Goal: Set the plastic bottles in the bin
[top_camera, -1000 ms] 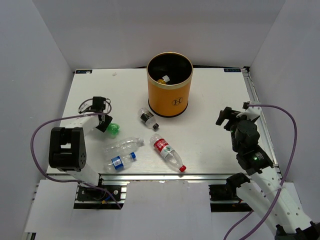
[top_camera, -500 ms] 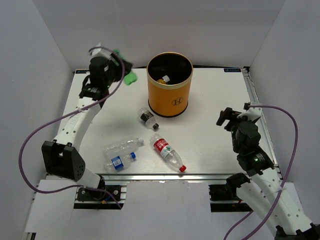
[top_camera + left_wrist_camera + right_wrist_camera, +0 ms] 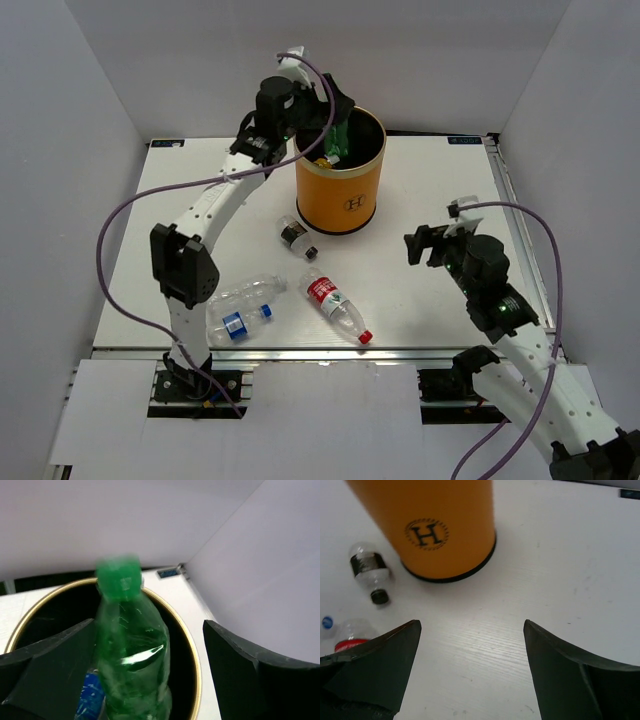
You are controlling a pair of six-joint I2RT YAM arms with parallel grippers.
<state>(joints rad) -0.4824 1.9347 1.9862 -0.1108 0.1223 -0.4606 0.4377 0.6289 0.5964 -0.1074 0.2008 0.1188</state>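
4 bottles [image 3: 335,305] before bin [image 3: 318,190]

White table [image 3: 430,190] with upright orange bin [image 3: 340,195] — four bottles lie on their sides before it: black-labelled bottle [image 3: 296,236] near its base; red-labelled bottle [image 3: 335,305], clear bottle [image 3: 245,291] and blue-labelled bottle [image 3: 238,324] toward the near edge
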